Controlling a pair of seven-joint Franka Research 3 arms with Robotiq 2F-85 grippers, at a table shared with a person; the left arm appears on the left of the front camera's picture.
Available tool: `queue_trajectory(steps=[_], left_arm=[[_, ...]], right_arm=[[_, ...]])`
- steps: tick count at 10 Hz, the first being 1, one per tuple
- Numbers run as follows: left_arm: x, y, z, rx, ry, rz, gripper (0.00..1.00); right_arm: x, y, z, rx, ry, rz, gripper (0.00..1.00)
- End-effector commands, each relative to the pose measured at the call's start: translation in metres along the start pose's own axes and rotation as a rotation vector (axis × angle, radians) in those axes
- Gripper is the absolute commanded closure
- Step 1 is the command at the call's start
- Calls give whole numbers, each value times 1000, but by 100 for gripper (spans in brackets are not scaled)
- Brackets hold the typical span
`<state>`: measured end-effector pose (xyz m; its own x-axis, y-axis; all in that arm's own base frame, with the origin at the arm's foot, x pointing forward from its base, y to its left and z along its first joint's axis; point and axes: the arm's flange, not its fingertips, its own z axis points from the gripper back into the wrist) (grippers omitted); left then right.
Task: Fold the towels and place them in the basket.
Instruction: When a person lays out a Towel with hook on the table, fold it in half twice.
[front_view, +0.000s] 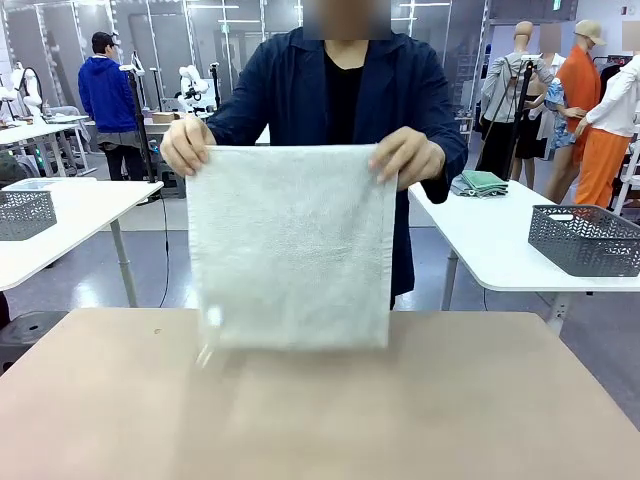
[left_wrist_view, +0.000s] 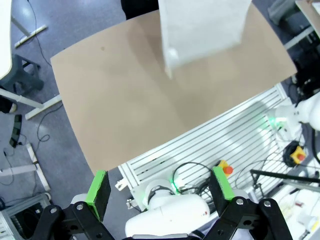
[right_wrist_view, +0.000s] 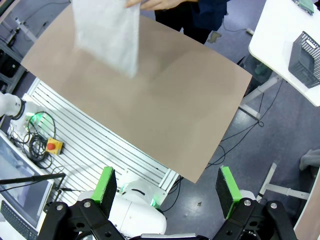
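1. A wrinkled or skewed landing is judged the main risk. The white, square-looking terry-cloth towel (front_view: 290, 245) hangs in mid-air, so a loose drop onto the bare beige tabletop (front_view: 320, 420) would leave uneven edges for any fold.
2. A second risk is a missed or shared pinch. The cloth is pinched only at its two top corners, by the person's hand at the picture's left (front_view: 187, 145) and the hand at the picture's right (front_view: 408, 157). A grasp made near those corners could catch fingers as well as cloth.
3. A third risk is judged to lie in the placing step. A dark grey perforated plastic basket (front_view: 585, 238) stands on a separate white table at the right edge of the front view, well apart from the beige table. Whether this is the basket meant cannot be told.
4. In the left wrist view the left gripper (left_wrist_view: 160, 189) is seen with its green pads spread wide and nothing between them. It is well back from the towel (left_wrist_view: 202, 25), which sits at the top of that frame.
5. In the right wrist view the right gripper (right_wrist_view: 166, 187) is likewise wide and empty, with the towel (right_wrist_view: 107, 30) in the upper left.
6. The towel is seen centre frame in the front view, flat and unfolded, with a fine looped pile. Its lower edge reaches the far edge of the tabletop, and its lower left corner is blurred.
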<state>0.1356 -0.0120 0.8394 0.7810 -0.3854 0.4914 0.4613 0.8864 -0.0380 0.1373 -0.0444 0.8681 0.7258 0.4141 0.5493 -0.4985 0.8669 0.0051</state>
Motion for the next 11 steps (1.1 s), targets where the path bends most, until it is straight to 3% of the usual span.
queue_trajectory(steps=[1, 11], left_arm=[[-3, 0, 10, 29, 44, -76, 0], [0, -4, 17, 41, -63, -257, 0]], right_arm=[[-1, 1, 1, 0, -3, 4, 0], [-1, 1, 1, 0, -3, 4, 0]])
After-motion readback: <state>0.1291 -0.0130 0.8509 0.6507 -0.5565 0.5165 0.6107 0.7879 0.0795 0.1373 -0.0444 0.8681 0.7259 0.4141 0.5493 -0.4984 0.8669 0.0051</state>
